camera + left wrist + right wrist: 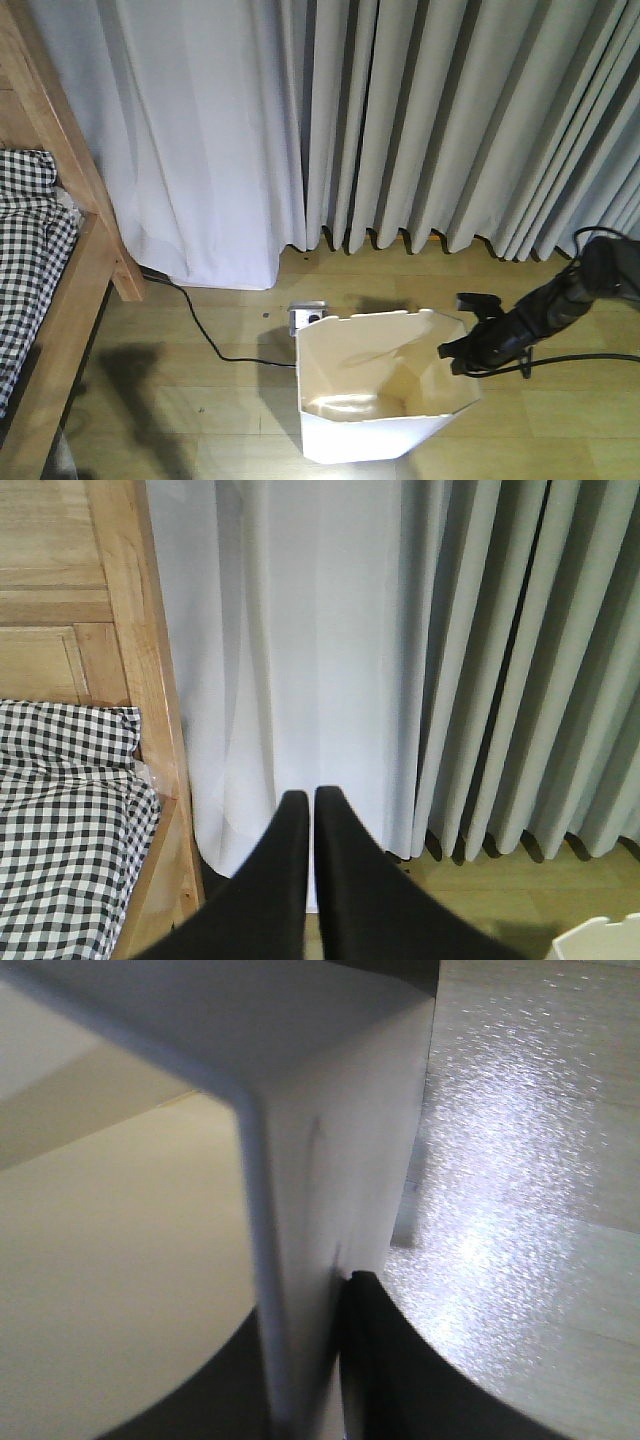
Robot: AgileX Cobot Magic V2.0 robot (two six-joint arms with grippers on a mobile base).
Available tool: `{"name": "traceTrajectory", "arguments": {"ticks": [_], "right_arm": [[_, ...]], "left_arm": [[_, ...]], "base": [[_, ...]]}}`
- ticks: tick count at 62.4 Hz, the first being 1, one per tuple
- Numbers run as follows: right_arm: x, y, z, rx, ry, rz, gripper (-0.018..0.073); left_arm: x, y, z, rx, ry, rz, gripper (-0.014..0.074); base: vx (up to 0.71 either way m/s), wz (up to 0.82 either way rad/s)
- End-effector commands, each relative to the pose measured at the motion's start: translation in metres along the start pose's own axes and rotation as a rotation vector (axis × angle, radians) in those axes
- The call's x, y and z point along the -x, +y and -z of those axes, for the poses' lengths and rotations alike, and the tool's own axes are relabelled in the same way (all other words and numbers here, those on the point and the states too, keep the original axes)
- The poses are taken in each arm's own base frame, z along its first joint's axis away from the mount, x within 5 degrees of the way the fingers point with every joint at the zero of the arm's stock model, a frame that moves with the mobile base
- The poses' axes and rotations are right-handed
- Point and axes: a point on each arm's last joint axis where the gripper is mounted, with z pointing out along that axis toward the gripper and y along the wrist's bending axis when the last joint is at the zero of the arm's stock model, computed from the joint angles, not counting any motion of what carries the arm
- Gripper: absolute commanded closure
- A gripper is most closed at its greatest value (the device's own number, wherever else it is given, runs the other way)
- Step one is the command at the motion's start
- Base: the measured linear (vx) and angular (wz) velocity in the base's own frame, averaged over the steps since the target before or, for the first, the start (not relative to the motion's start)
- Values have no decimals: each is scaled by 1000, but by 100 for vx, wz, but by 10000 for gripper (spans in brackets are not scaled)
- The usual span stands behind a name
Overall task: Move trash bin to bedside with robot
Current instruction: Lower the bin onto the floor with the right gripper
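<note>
Pale glossy wood-plank floor (200, 390), grey pleated curtains (450, 120), white thin-walled trash bin (380, 400) standing well right of the checked wooden bedside (60, 290), right gripper (462, 352) pinching its angular rim, left gripper (306, 810) pressed together, holding nothing

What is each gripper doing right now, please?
Left gripper: shut, holding nothing.
Right gripper: shut on the trash bin, at its rim.
</note>
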Motion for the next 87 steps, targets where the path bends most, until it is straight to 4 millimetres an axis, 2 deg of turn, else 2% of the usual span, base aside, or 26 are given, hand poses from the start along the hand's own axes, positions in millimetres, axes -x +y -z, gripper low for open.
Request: {"name": "traceTrajectory", "arguments": {"ticks": [1,22,44,55,75,87], "right_arm": [[34,16,25,124,-57,-25,509],[37,9,-1,122,-32,-48,492],[46,0,-12,109,28,-34,460],[38,-3,-21,95,66,-60,435],[43,-3,-19,98,62,-44,365],[47,-3,-16,97,56,-40,257]], "left_arm": [[1,0,0,-8,-65,6,602],[1,0,0,-8,-65,6,602],[1,0,0,-8,-65,6,602],[1,0,0,-8,-65,6,602],[1,0,0,-8,-65,6,602],[1,0,0,-8,-65,6,602]], "base": [[0,0],[0,0],[0,0],[0,0],[0,0],[0,0]]}}
